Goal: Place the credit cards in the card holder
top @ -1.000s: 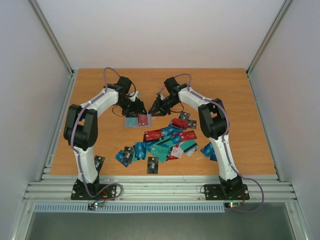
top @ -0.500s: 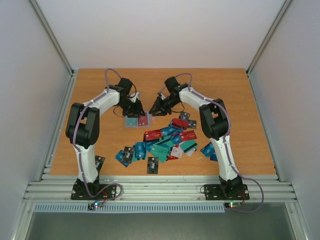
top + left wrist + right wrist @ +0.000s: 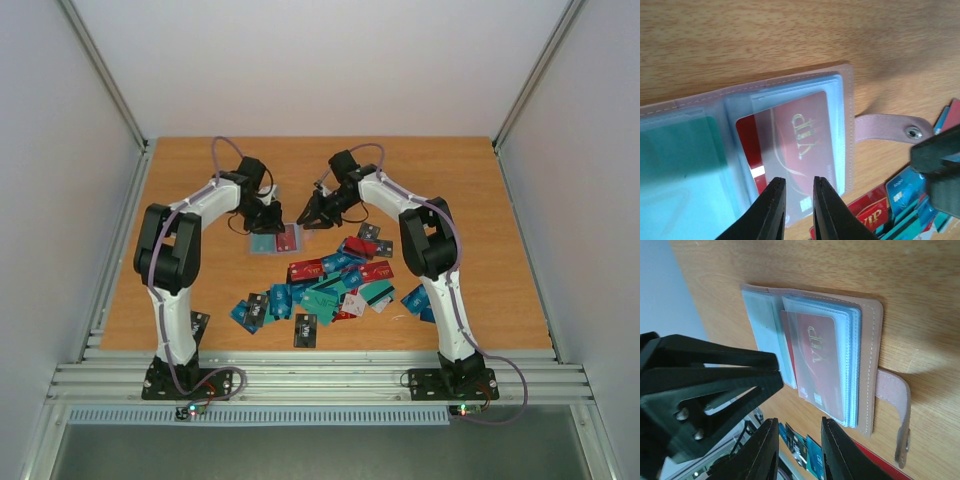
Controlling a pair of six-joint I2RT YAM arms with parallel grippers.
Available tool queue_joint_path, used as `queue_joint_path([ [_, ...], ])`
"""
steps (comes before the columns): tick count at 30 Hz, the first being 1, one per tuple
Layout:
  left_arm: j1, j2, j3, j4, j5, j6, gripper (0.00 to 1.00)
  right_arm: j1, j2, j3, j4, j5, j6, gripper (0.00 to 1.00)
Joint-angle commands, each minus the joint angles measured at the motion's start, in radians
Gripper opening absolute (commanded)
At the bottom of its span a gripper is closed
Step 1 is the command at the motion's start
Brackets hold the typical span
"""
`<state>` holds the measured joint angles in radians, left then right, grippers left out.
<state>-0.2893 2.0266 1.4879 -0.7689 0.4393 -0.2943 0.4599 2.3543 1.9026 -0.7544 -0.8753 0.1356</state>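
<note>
the card holder (image 3: pixel 273 241) lies open on the worktop (image 3: pixel 450 180), about halfway between its far and near edges and about midway along it, between the two arms. the loose credit cards (image 3: pixel 330 285) are scattered closer to the near edge, right of centre.

a red card (image 3: pixel 800 140) sits mostly inside a clear sleeve on the holder's strap-side leaf, with a strip of bare red showing towards the spine. it looks not quite seated. the left jaws stand at a narrow slit, their fingers (image 3: pixel 772 210) over the card's end. i cannot tell whether they pinch anything. the right jaws are partly open and empty, hovering beside the holder.

to finish seating the card, push it flat along the sleeve's own line, away from the spine. pin the light holder with the other arm, since it would likely skate on the smooth wood-grain top.

the sleeves are glossy, floppy film that will probably buckle if pushed at an angle. the cards are thin, stiff and slick. the cover is soft, stitched, tan-pink and round-cornered, with a strap (image 3: pixel 892 390) carrying a metal snap (image 3: pixel 912 132). a teal card (image 3: pixel 680 150) shows under frosted film on the other leaf.
</note>
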Motion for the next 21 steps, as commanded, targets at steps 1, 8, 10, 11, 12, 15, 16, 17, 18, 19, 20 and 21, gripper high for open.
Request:
queue_joint_path([
  [1, 0.004, 0.035, -0.008, 0.021, -0.038, 0.021, 0.19, 0.005, 0.025, 0.049, -0.018, -0.01, -0.016, 0.25],
  [8, 0.004, 0.049, -0.023, 0.036, -0.036, 0.02, 0.18, 0.004, 0.042, 0.066, -0.026, -0.02, -0.017, 0.25],
  [10, 0.004, 0.056, -0.028, 0.04, -0.036, 0.018, 0.18, 0.006, 0.046, 0.068, -0.028, -0.023, -0.017, 0.25],
  [11, 0.003, 0.059, -0.03, 0.042, -0.036, 0.018, 0.18, 0.006, 0.049, 0.069, -0.029, -0.025, -0.018, 0.25],
  [12, 0.004, 0.061, -0.031, 0.041, -0.039, 0.02, 0.18, 0.006, 0.051, 0.071, -0.03, -0.028, -0.019, 0.25],
  [15, 0.003, 0.062, -0.043, 0.051, -0.043, 0.021, 0.17, 0.009, 0.063, 0.079, -0.041, -0.031, -0.025, 0.25],
  [16, 0.003, 0.063, -0.048, 0.054, -0.042, 0.021, 0.17, 0.011, 0.068, 0.082, -0.045, -0.033, -0.028, 0.25],
  [17, 0.003, 0.065, -0.05, 0.058, -0.041, 0.02, 0.17, 0.013, 0.073, 0.087, -0.051, -0.033, -0.032, 0.25],
  [18, 0.004, 0.066, -0.056, 0.061, -0.037, 0.02, 0.17, 0.015, 0.078, 0.092, -0.058, -0.033, -0.036, 0.25],
  [19, 0.004, 0.068, -0.06, 0.066, -0.034, 0.02, 0.17, 0.016, 0.084, 0.097, -0.063, -0.034, -0.04, 0.26],
  [20, 0.003, 0.072, -0.062, 0.068, -0.03, 0.02, 0.17, 0.017, 0.088, 0.1, -0.068, -0.034, -0.043, 0.26],
  [21, 0.004, 0.074, -0.065, 0.071, -0.026, 0.019, 0.17, 0.019, 0.092, 0.102, -0.068, -0.035, -0.044, 0.27],
])
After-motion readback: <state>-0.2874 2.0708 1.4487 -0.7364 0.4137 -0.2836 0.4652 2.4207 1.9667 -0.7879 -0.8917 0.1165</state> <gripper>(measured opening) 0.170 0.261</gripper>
